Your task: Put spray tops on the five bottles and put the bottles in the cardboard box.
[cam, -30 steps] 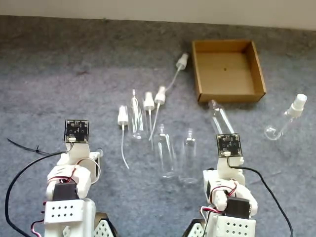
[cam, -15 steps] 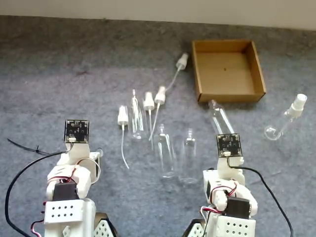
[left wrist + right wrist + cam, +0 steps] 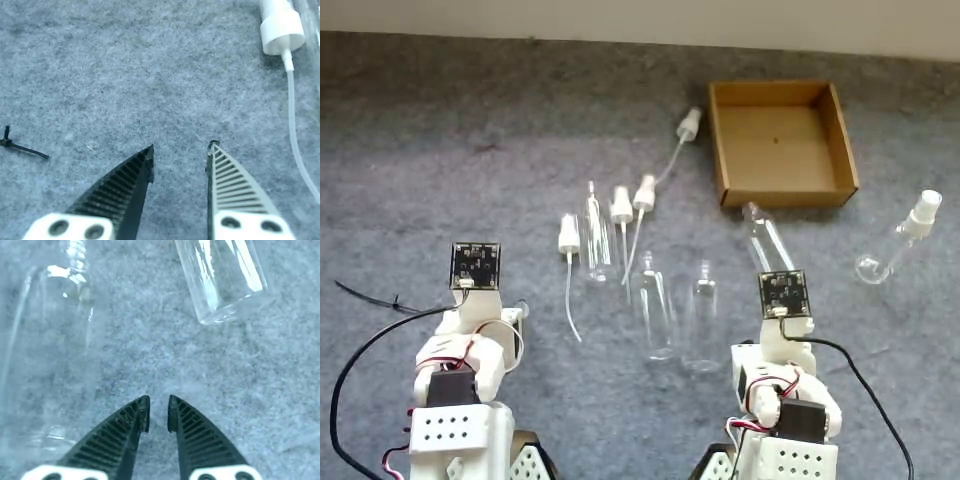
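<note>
Several clear bottles lie on the grey carpet: bottle [image 3: 595,238], bottle [image 3: 656,305], bottle [image 3: 702,315] and bottle [image 3: 766,240]. A further bottle [image 3: 898,246] at the right has a white spray top on it. Loose spray tops [image 3: 569,235], [image 3: 621,205], [image 3: 645,192], [image 3: 689,124] lie with their tubes near the left bottles. The cardboard box [image 3: 722,150] stands at the back, nothing in it. My left gripper [image 3: 181,148] is open over bare carpet, a spray top [image 3: 281,27] ahead of it. My right gripper [image 3: 158,400] is nearly shut and holds nothing, between a bottle [image 3: 50,355] and a bottle base [image 3: 225,280].
A black cable tie [image 3: 370,298] lies on the carpet by the left arm, cable tie [image 3: 20,148]. A black cable [image 3: 865,385] runs from the right arm. A pale wall edge borders the carpet at the back. Open carpet lies at the far left.
</note>
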